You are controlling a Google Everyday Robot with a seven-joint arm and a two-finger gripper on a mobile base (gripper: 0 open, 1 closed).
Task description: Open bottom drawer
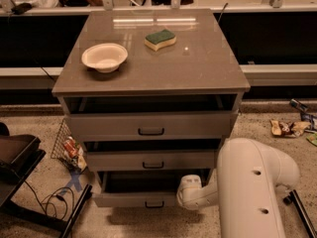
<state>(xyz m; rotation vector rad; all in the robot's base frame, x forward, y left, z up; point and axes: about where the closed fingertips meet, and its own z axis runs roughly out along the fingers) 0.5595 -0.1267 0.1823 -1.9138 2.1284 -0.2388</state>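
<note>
Bottom drawer [124,200], lowest in the cabinet [148,76], stands partly out. I judge it rigid and free-sliding, best taken by its black bar handle [154,204]. Gripper [188,191] sits at the cabinet's lower right, against the drawer front; open or closed, I cannot tell.

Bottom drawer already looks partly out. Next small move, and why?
Probably a short pull straight out toward the camera. The grey flat-front bottom drawer with small black bar handle is only partly out, dark interior showing, and the white gripper sits at its front's right end.
</note>
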